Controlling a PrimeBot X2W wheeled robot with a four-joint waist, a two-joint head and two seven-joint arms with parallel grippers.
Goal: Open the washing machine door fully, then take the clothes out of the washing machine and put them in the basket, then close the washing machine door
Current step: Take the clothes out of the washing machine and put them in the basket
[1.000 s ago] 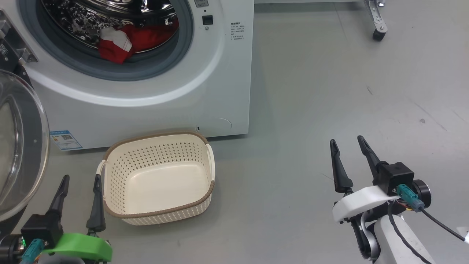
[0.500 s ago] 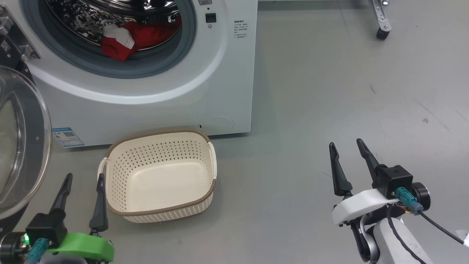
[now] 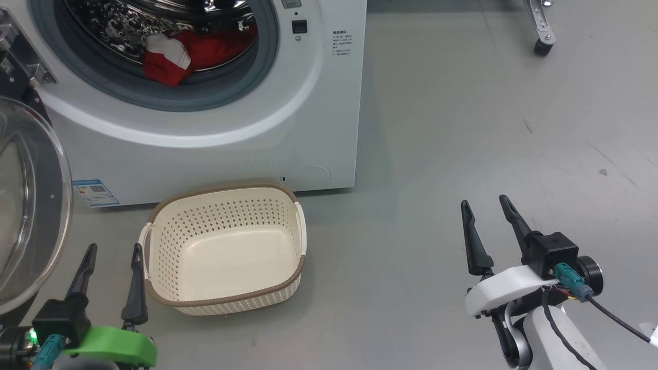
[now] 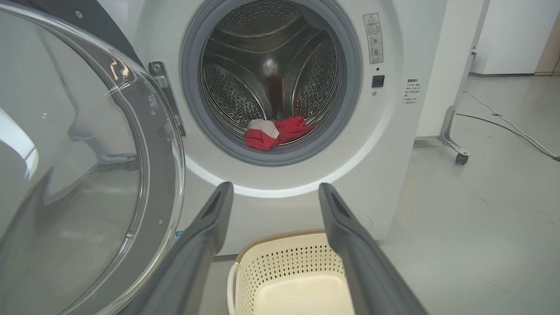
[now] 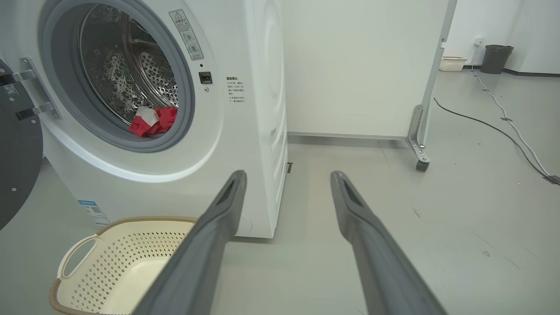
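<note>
The clothes, a red bundle with a white panel, lie at the front bottom of the steel drum, just behind the grey gasket of the washing machine. The bundle looks wider than it is deep, spread side to side along the drum's lower lip. It is crumpled enough that its true long axis cannot be told for certain.

From the left hand, the clothes are ahead and above, almost on the line between its two fingers. From the right hand, they are ahead and well off to its left, with the rim of the door opening partly in the way. The left hand is judged the nearer and better aligned, so a reach forward and up through the opening would suit it.

Both hands hang low over the floor with their fingers spread wide and nothing between them. The washing machine door is swung out and stands just to the left of the left hand, its glass bowl facing the hand. The door step looks done, though the far edge is out of frame.

The basket sits on the floor before the machine, empty and just to the right of the left hand. It is almost under the drum mouth, well apart from the right hand.
</note>
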